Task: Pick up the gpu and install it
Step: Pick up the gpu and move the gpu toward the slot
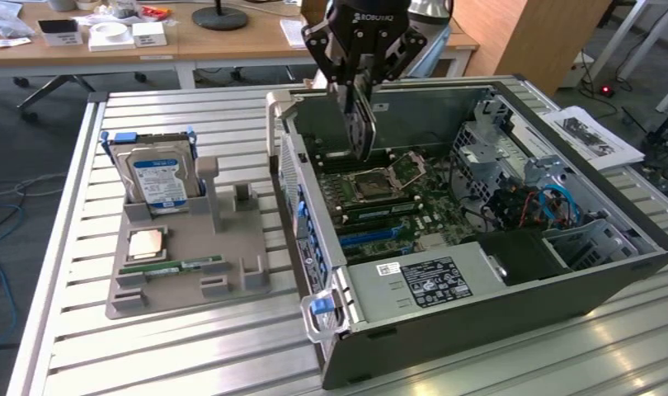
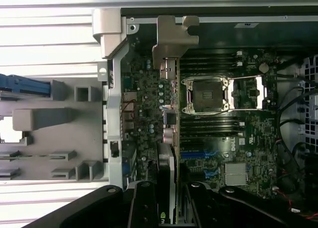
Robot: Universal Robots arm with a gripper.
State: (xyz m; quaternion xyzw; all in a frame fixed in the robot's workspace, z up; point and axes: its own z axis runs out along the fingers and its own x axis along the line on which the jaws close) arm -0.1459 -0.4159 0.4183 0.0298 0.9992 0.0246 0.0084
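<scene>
Claw [image 1: 357, 80], partly closed, grips the graphics card [image 1: 362, 124] by its upper edge (card hanging upright) over the motherboard [image 1: 422, 206] inside the open computer case [image 1: 598, 276].

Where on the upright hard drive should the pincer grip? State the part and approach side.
Probably grip the hard drive by its upper half, across front and back faces, from above: it stands upright in the grey holder, which covers its base.

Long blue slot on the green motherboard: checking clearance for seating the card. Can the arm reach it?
Probably yes. The grey metal case lies open-topped; the pincer, gripping the dark flat gpu card upright, hangs above the green motherboard with nothing between.
</scene>
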